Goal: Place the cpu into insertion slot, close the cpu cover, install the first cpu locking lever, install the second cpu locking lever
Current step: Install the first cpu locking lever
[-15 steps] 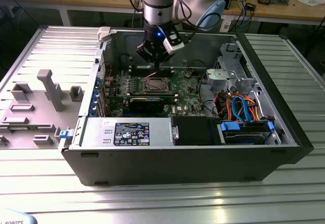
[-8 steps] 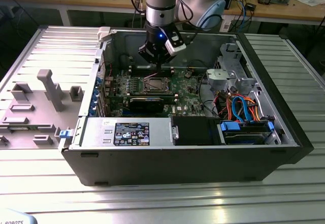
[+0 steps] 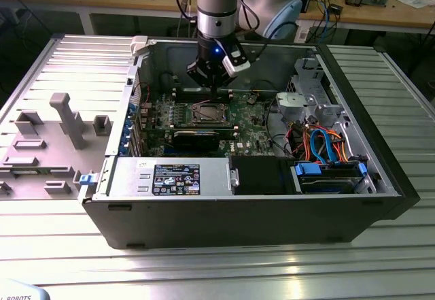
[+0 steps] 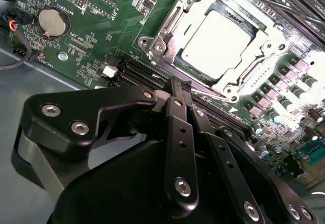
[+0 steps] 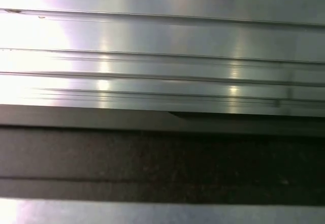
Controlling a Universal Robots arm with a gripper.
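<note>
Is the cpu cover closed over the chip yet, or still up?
Closed. In the second wrist view the cpu cover lies flat around the cpu, whose silver top shows through its window. Whether the levers are latched, I cannot tell.

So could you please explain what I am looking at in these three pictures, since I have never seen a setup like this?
This is one robot arm working inside an open computer case that lies on a ribbed metal table. The exterior view looks on from off the arm. The other two come from cameras near the arm's wrist. The gripper hangs above the green circuit board. In the second wrist view, its black fingers are together and hold nothing. Beyond them the cpu, a silver square chip, sits in its socket with the cpu cover closed around it. The first wrist view shows ribbed metal.
</note>
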